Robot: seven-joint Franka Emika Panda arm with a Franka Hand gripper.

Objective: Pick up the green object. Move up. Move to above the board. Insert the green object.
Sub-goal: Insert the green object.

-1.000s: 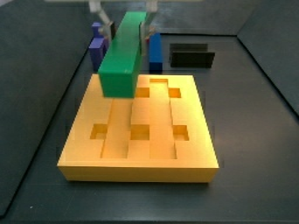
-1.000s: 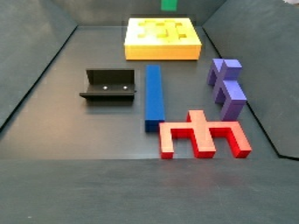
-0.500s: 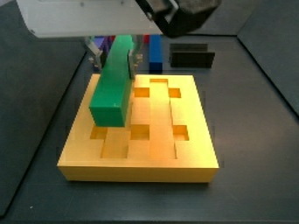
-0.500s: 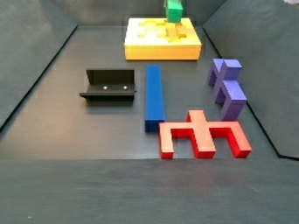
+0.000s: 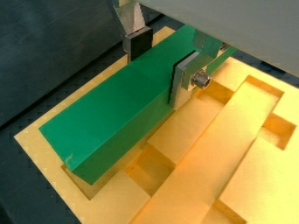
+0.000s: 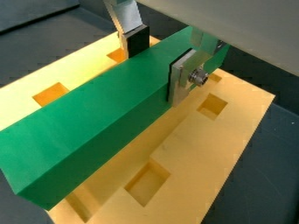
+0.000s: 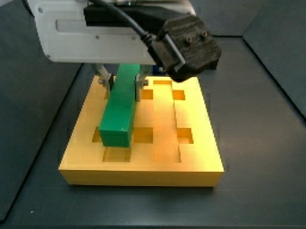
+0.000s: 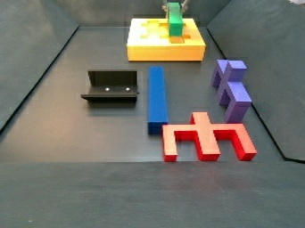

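My gripper [image 5: 162, 63] is shut on the green object [image 5: 111, 122], a long green bar, with one finger on each long side. Both wrist views show this grip [image 6: 159, 61]. The bar [image 6: 93, 140] runs lengthwise over the outer groove of the yellow board [image 6: 233, 118], very low over it. I cannot tell whether it touches the groove. In a side view the gripper [image 7: 123, 82] holds the bar [image 7: 118, 114] over the left groove of the board [image 7: 198, 121]. In the far side view the bar [image 8: 176, 20] stands over the board [image 8: 167, 51].
On the dark floor in front of the board stand the black fixture [image 8: 110, 86], a long blue bar [image 8: 158, 96], a branched purple piece [image 8: 231, 87] and a red comb-shaped piece [image 8: 209, 138]. The arm's white body [image 7: 84, 31] hangs above the board's far end.
The gripper has lowered the green bar almost straight down towards the left groove. The arm's body has come into view.
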